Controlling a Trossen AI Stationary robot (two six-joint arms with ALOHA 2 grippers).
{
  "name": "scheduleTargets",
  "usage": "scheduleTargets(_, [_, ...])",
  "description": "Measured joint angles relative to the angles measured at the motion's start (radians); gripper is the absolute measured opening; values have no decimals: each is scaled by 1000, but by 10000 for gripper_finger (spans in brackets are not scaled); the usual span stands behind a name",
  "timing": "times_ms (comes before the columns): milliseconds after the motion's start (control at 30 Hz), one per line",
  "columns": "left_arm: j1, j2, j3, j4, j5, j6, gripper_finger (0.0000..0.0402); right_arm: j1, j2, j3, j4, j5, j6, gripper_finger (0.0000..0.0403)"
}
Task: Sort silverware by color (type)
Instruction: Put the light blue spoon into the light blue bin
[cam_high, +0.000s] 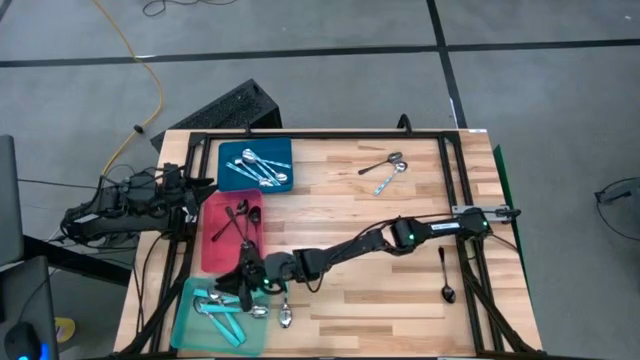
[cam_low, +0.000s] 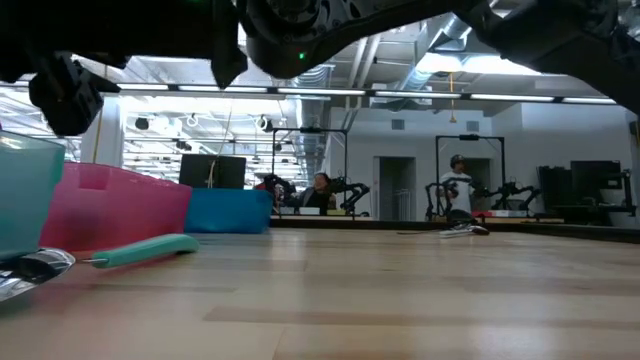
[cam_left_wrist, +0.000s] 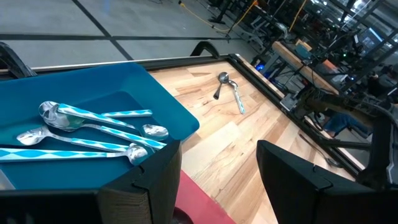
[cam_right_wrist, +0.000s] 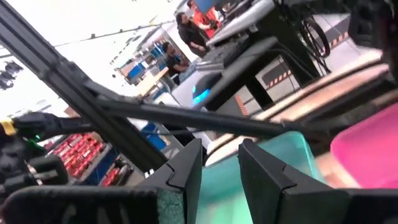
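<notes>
Turquoise-handled silver spoon (cam_low: 135, 251) lying beside translucent teal flat tray (cam_high: 186, 328); right end effector (cam_high: 247, 282) above, narrowly parted, apparently empty; needs regrasping.

The blue tray (cam_left_wrist: 168, 106) holds several spoons with patterned blue handles (cam_left_wrist: 93, 127). On the wooden table (cam_left_wrist: 211, 143) beyond it two more spoons (cam_left_wrist: 229, 90) lie together, touching near their bowls. The left gripper (cam_left_wrist: 217, 180) has its dark fingers (cam_left_wrist: 292, 174) apart, with nothing between them.
</notes>
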Motion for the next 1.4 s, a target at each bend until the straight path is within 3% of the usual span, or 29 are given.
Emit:
scheduleTargets(300, [0, 0, 0, 0, 0, 0, 195, -29, -140, 1, -152, -3, -40, 130])
scheduleTargets(533, [0, 0, 0, 0, 0, 0, 195, -42, -300, 3, -508, 4, -36, 130])
scheduleTargets(700, [0, 0, 0, 0, 0, 0, 195, -31, -394, 3, -841, 95, -33, 129])
scheduleTargets(800, [0, 0, 0, 0, 0, 0, 195, -17, -418, 2, -996, 163, 40, 123])
scheduleTargets(967, [0, 0, 0, -1, 0, 0, 195, 19, -429, 2, -1183, 179, 189, 118])
scheduleTargets(1133, [0, 0, 0, -4, 0, 0, 195, 78, -425, -34, -1226, 214, 203, 119])
scheduleTargets(1400, [0, 0, 0, -7, 0, 0, 195, 168, -422, -122, -1181, 320, -25, 119])
